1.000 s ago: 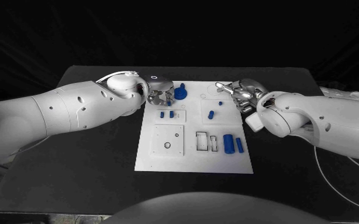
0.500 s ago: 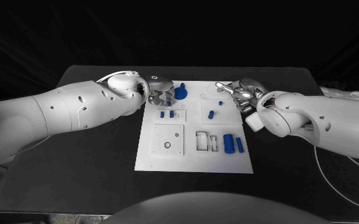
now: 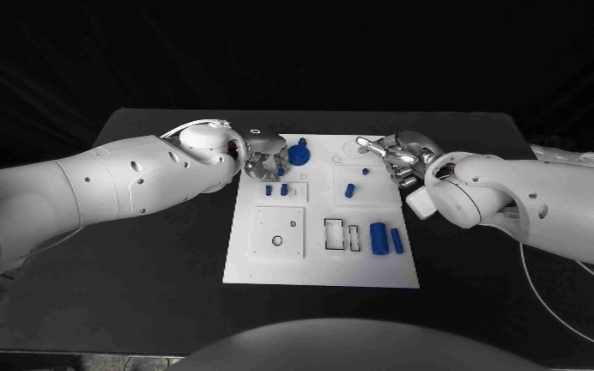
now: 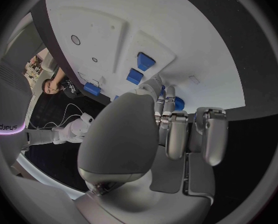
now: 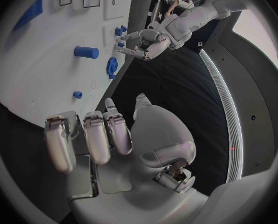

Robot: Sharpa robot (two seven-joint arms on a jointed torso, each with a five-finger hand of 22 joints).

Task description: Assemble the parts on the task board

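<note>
1. At the board's [image 3: 319, 270] far-left corner, your left hand [image 3: 266, 157] has barely moved from the small blue piece beside the gear [image 3: 299, 153] since a second ago; its curled fingers seem just beside it, but you cannot tell if they grip.
2. It seems the small blue piece is being released.
3. Your right hand [image 3: 398, 156] hovers empty, fingers loose, over the far-right edge, with open board between the hands.
</note>
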